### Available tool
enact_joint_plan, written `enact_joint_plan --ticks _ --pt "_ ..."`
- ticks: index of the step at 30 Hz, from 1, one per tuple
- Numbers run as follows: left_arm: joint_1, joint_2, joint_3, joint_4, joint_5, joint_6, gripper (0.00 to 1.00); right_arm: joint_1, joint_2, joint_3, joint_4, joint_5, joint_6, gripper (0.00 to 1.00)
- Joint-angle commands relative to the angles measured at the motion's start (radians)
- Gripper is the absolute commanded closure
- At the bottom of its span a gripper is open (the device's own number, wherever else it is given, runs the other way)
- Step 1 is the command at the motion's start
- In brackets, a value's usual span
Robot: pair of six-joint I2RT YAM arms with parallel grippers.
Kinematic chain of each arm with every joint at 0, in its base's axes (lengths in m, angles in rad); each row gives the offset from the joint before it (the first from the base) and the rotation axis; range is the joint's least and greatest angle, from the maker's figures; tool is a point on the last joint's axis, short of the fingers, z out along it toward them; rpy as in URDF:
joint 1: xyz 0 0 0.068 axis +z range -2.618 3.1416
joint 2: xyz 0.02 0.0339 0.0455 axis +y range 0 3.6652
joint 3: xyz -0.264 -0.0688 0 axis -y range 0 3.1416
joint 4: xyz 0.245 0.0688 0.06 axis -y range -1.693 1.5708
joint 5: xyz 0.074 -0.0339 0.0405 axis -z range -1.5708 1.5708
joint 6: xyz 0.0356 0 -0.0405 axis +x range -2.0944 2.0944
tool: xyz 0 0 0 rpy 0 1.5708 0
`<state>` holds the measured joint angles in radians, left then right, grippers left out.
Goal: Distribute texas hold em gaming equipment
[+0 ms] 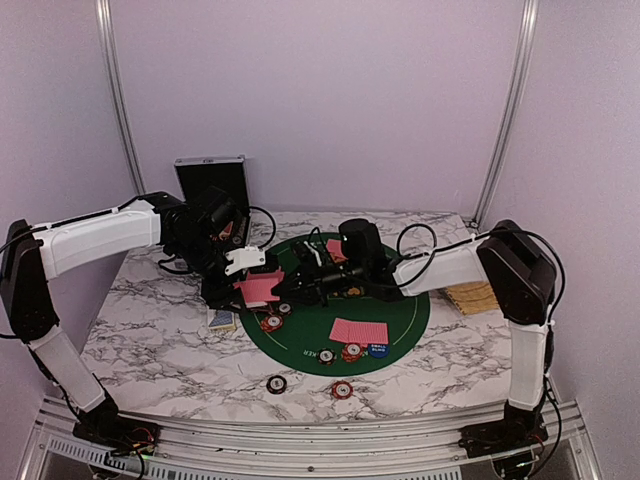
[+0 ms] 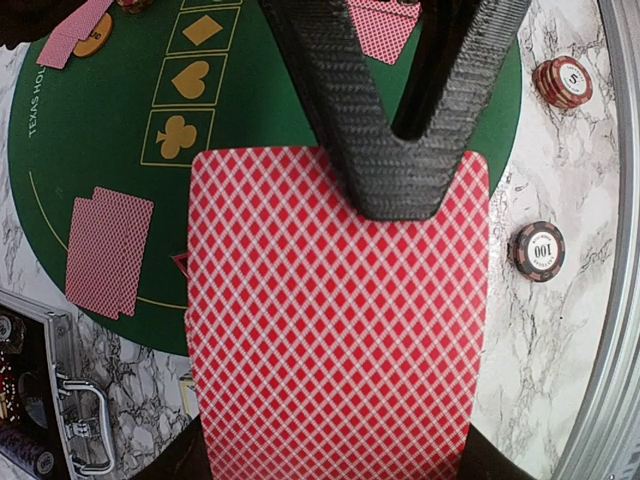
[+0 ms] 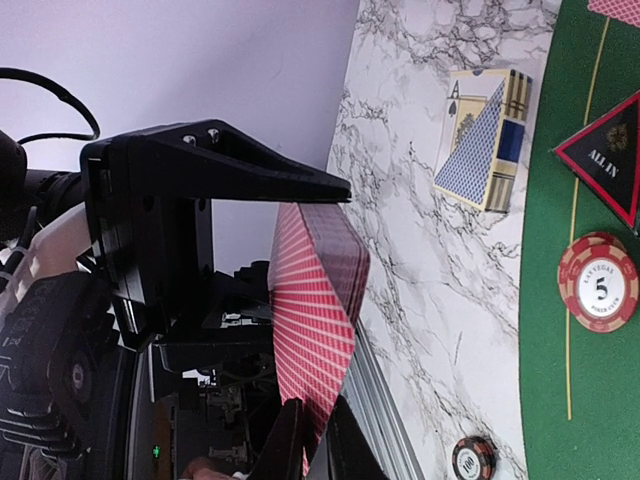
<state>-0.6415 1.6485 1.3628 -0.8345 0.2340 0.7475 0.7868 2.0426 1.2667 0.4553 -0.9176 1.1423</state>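
Observation:
My left gripper [image 1: 250, 285] is shut on a deck of pink-red-backed playing cards [image 2: 330, 320], held above the left edge of the green poker mat [image 1: 400, 310]. One of its fingers is plainly seen in front of the deck in the left wrist view. The right gripper [image 3: 315, 445] has its fingertips on the back of the deck's top card [image 3: 312, 330], which lies flat on the stack. Pairs of cards [image 1: 358, 330] lie face down on the mat. Poker chips [image 1: 276, 384] sit on the marble in front. A triangular marker [image 3: 605, 160] and a red chip [image 3: 598, 288] lie on the mat.
A card box [image 1: 222, 320] lies on the marble left of the mat. The black case [image 1: 210, 180] stands open at the back left. A straw basket [image 1: 472, 297] sits at the right. More chips [image 1: 352, 351] and a blue marker disc [image 1: 377, 350] lie near the mat's front.

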Motion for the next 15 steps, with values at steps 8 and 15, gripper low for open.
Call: enact_joint_plan --ticks 8,15 --pt "0.005 -0.036 -0.001 0.009 -0.002 0.0 1.0 0.005 -0.015 -0.008 0.116 -0.031 0.08 0.97" --pt "0.006 -0.041 -0.009 0.009 -0.009 0.003 1.0 -0.023 -0.042 -0.018 0.081 -0.03 0.053 1.0"
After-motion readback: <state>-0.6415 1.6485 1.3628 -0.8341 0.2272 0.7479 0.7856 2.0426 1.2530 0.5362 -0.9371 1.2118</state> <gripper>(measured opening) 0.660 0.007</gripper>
